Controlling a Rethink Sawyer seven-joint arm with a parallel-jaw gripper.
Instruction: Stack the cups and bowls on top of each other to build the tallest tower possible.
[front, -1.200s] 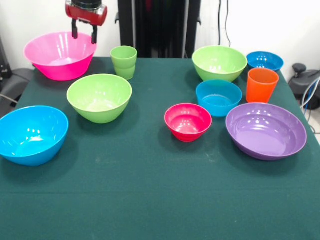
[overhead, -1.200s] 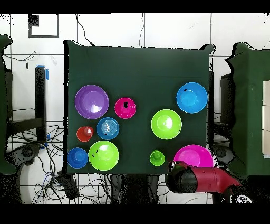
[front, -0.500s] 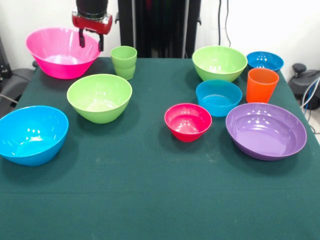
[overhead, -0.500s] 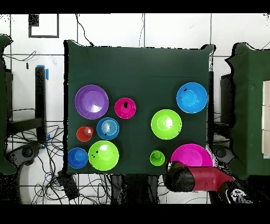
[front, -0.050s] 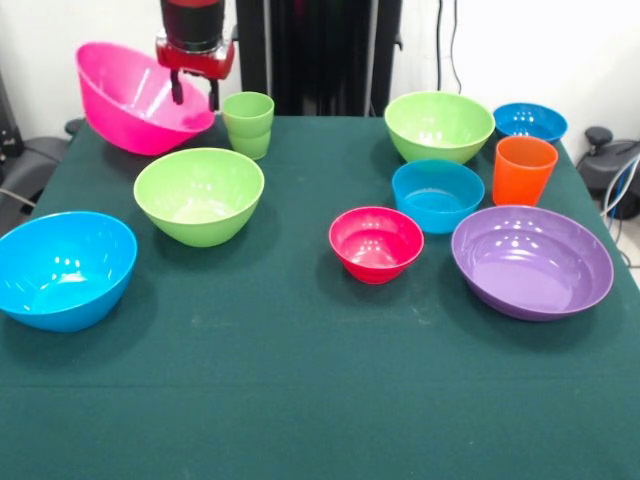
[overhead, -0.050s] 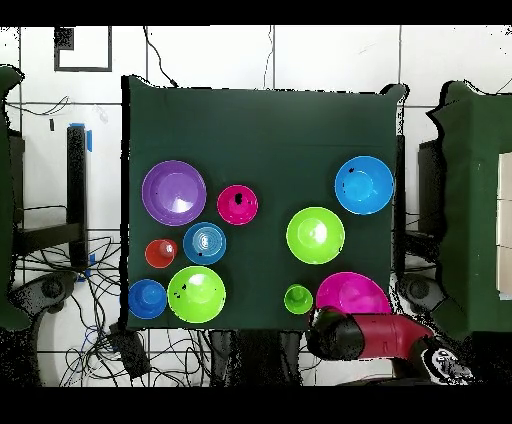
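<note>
A dark green cloth covers the desk (front, -0.050s: 300, 400). On it stand a big blue bowl (front, -0.050s: 62, 268), a lime bowl (front, -0.050s: 199, 195), a light green cup (front, -0.050s: 248, 124), a second lime bowl (front, -0.050s: 439, 125), a mid-sized blue bowl (front, -0.050s: 437, 194), a small blue bowl (front, -0.050s: 529, 122), an orange cup (front, -0.050s: 523, 169), a small red-pink bowl (front, -0.050s: 376, 243) and a wide purple bowl (front, -0.050s: 531, 260). A big pink bowl (front, -0.050s: 135, 97) sits tilted at the far corner, just beside the green cup.

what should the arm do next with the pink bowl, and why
Probably grip it and lift it clear. The gripper presses against the rim of the pink bowl, which is tilted beside the green cup; raising it first should avoid knocking the cup.
</note>
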